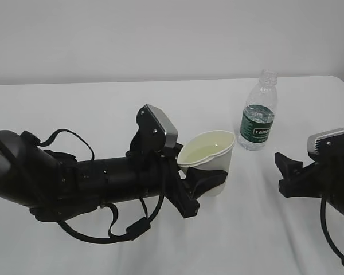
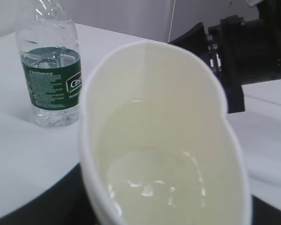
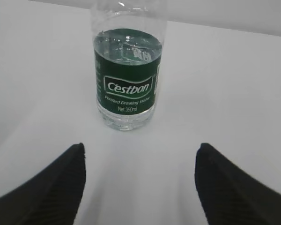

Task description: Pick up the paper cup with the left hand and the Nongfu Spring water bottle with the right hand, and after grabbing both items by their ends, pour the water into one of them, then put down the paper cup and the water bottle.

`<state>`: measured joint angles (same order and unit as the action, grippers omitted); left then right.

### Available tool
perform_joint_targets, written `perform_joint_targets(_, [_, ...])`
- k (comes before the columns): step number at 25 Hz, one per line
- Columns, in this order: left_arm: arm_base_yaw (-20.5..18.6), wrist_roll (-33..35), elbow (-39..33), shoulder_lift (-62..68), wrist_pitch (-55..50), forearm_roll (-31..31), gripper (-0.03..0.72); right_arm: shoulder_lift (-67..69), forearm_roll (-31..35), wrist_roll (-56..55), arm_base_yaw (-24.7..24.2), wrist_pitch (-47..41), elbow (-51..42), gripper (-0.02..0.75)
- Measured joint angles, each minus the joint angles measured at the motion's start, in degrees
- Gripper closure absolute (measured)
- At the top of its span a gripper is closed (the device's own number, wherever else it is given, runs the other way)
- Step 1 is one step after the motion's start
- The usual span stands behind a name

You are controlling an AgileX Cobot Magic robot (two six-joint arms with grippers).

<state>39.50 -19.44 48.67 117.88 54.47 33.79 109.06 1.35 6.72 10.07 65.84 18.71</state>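
Left claw (image 1: 209, 182) clamps the paper cup (image 1: 209, 157), water (image 2: 154, 180) already inside. Right claw (image 1: 286, 172) stands apart, empty, the Cestbon water bottle (image 1: 258, 114) upright on the tabletop (image 1: 74, 109) at its 11 o'clock. Pouring appears done; setting the cup down remains.

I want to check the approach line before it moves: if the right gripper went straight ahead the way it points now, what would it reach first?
The water bottle. It stands upright, centred ahead of the open right gripper, with only bare white table between them.
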Motion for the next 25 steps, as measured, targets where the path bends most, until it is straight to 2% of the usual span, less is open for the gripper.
perform_joint_targets(10, [-1.07,0.00,0.00,0.00,-1.25,-3.30,0.307,-9.47,-0.12,0.00,0.00,0.00,-5.06,0.183])
perform_joint_targets(15, [-3.90,0.00,-0.58,0.00,-0.79,-4.69,0.307,-10.37,-1.35,0.00,0.00,0.00,-5.19,0.183])
perform_joint_targets(21, [-8.21,0.23,-6.57,0.00,8.17,-7.57,0.307,-10.37,-2.42,0.00,0.00,0.00,-5.19,0.183])
perform_joint_targets(25, [-11.49,4.79,-11.48,0.00,9.50,-10.07,0.307,-10.37,-2.80,0.00,0.00,0.00,-5.19,0.183])
